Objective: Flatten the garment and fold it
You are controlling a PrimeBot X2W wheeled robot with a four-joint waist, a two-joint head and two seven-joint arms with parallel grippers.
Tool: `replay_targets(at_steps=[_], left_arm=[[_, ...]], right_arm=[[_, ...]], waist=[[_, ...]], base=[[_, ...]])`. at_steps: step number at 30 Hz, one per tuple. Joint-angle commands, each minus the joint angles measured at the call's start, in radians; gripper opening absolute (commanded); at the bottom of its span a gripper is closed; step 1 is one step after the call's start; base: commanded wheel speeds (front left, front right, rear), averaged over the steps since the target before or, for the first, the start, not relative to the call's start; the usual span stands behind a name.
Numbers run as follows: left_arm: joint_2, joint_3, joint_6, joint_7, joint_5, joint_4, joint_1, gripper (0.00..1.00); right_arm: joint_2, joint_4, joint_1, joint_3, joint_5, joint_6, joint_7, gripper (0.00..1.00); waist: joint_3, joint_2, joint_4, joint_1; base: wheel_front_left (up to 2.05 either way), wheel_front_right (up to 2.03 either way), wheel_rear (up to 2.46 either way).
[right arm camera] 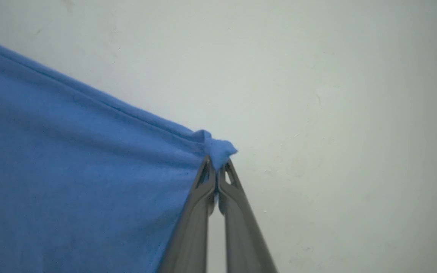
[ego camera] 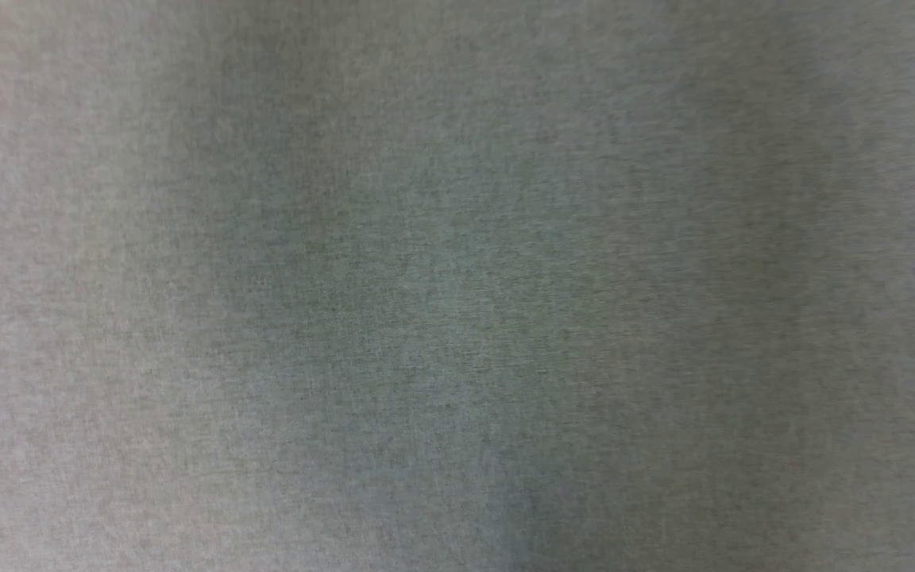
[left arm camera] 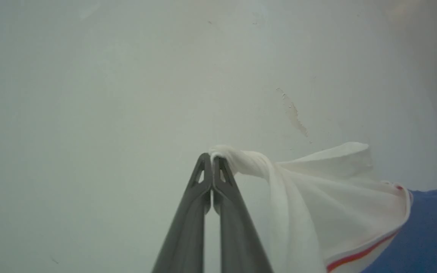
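Observation:
In the left wrist view my left gripper (left arm camera: 212, 161) is shut on a bunched white sleeve end of the garment (left arm camera: 328, 197). The sleeve drapes to the right, with red-and-white striped trim, then blue cloth at the lower right. In the right wrist view my right gripper (right arm camera: 215, 167) is shut on a pinched corner of the blue garment (right arm camera: 70, 170), whose hem runs up to the left. The blue cloth spreads across the left half of that view.
A pale, whitish surface (left arm camera: 127, 94) lies behind both grippers, with a small scuffed mark (left arm camera: 296, 119) on it in the left wrist view. The head view looks at a blurred grey textured surface (ego camera: 457, 286).

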Motion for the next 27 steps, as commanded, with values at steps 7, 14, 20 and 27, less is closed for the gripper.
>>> replay_targets(at_steps=[7, 14, 20, 27], left_arm=[[-0.048, -0.068, -0.041, -0.055, -0.020, 0.078, 0.152, 0.00], [-0.063, -0.164, -0.056, -0.071, -0.076, 0.042, 0.563, 0.00], [-0.023, -0.241, -0.058, -0.073, -0.125, -0.081, 0.934, 0.00], [0.117, -0.368, -0.058, -0.050, -0.191, -0.213, 1.222, 0.00]], right_arm=[[0.028, 0.091, 0.103, 0.059, 0.022, -0.002, -0.093, 0.00], [0.039, 0.107, 0.380, 0.179, 0.084, -0.002, -0.153, 0.00], [0.003, 0.060, 0.642, 0.311, 0.140, -0.002, -0.156, 0.00], [-0.118, -0.029, 0.876, 0.430, 0.222, -0.002, -0.091, 0.00]], waist=[[0.026, 0.0001, 0.052, -0.0003], [-0.072, 0.0001, 0.074, -0.0003], [-0.195, 0.0001, 0.087, -0.0003], [-0.336, 0.0001, 0.107, -0.0003]], base=[[0.00, 0.00, 0.00], [0.00, 0.00, 0.00], [0.00, 0.00, 0.00], [0.00, 0.00, 0.00]])
